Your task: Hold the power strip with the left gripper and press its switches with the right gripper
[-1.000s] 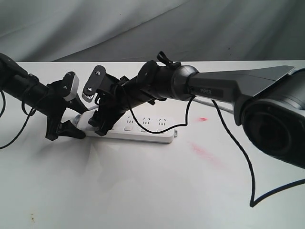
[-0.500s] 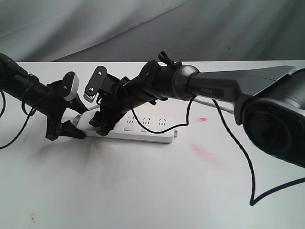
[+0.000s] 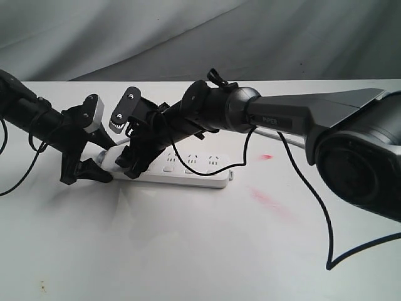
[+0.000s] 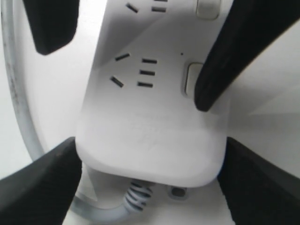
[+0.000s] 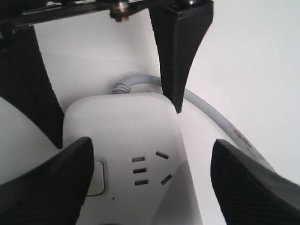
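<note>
On the white surface (image 3: pixel 188 251), the left hand (image 4: pixel 150 154) clamped the cord end of the power strip (image 3: pixel 194 179). Beside it the right hand (image 5: pixel 151 143) slanted down, released, open surface beyond.

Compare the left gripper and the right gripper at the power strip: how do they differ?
The left gripper clamps the power strip at its cord end, a finger against each long side; the right gripper stands open, holding nothing. The left gripper's fingers flank the strip; the right gripper has one fingertip at the end switch, its other finger off to the strip's side. Both have black fingers and meet at the same end.
</note>
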Controlling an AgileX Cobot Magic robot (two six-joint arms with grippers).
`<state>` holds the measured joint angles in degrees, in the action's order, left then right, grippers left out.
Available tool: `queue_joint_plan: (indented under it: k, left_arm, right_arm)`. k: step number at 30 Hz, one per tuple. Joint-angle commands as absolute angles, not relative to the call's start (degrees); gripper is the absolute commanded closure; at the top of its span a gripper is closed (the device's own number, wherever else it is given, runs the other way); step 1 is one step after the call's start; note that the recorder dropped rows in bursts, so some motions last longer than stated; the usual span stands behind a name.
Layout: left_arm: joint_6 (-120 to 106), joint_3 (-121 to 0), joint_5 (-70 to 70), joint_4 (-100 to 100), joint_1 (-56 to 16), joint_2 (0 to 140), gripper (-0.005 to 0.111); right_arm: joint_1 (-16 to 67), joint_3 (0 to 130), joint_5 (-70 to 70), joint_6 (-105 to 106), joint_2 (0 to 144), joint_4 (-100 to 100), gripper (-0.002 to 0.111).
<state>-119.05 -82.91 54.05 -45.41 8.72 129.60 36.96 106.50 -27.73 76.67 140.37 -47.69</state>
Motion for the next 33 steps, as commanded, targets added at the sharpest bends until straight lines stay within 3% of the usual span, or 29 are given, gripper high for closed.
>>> queue_joint_plan:
  k: [1,33]
  left_arm:
    - [-118.97,-82.87,53.79,-42.53,8.59,129.62,0.041]
    - [-118.70,-82.87,53.79,-42.53,8.59,129.62,0.041]
  right_arm:
    - [35.86,105.80,-31.50,76.26,142.32,-42.44,0.043]
    - [35.59,105.80,-30.87,75.74,143.55,-41.88,0.043]
